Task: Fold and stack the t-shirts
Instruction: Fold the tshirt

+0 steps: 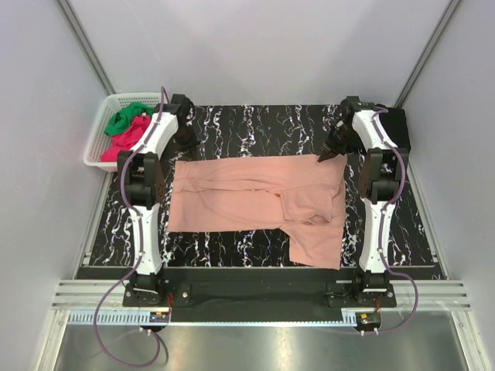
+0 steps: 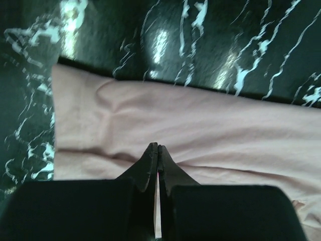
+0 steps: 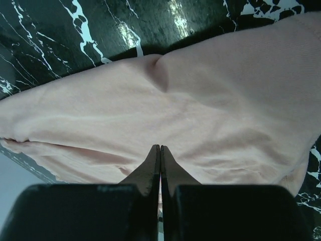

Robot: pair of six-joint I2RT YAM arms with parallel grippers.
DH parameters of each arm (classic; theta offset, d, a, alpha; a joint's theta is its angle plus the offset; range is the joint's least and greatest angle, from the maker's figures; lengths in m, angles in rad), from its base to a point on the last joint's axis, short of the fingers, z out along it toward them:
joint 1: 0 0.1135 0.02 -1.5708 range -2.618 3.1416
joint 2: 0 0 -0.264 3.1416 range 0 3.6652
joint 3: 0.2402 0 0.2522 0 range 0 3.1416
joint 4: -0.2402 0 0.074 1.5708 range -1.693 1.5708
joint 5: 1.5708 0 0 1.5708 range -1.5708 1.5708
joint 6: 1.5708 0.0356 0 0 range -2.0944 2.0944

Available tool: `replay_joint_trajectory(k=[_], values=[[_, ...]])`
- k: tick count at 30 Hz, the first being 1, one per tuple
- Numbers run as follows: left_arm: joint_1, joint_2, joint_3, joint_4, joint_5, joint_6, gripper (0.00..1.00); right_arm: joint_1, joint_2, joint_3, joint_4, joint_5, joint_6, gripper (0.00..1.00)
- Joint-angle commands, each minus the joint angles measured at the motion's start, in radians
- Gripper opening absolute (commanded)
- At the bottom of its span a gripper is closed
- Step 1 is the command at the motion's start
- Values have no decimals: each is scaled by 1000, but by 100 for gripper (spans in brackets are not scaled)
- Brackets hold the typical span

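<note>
Left claw [image 2: 158,146], right claw [image 3: 160,146] perhaps pinching tee [image 1: 247,193].

Bare table [image 1: 255,127] lies open at 12 o'clock, a lane between the left gripper [image 1: 184,141] at 10 and the right gripper [image 1: 325,157] at 2, both pinched closed by the far corners of the salmon-pink t-shirt [image 1: 247,193] covering the middle. The left arm [image 1: 143,189] fences 9, the right arm [image 1: 379,189] fences 3. Past 10 a white basket [image 1: 94,151] of green and red tees [image 1: 128,130] blocks the way. A narrow bare strip runs at 7; at 5 the shirt's flap fills it
</note>
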Motion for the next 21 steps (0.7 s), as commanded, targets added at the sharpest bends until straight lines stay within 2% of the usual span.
replay_joint_trajectory(k=[1,12,21], values=[[11,42,110,-90,60,16,0,-4,31,74,-75,-21,6,0],[19,63,46,-90,24,13,0,-4,91,134,-150,114,52,0],[16,106,26,-90,14,16,0,-4,152,159,-195,116,50,0]])
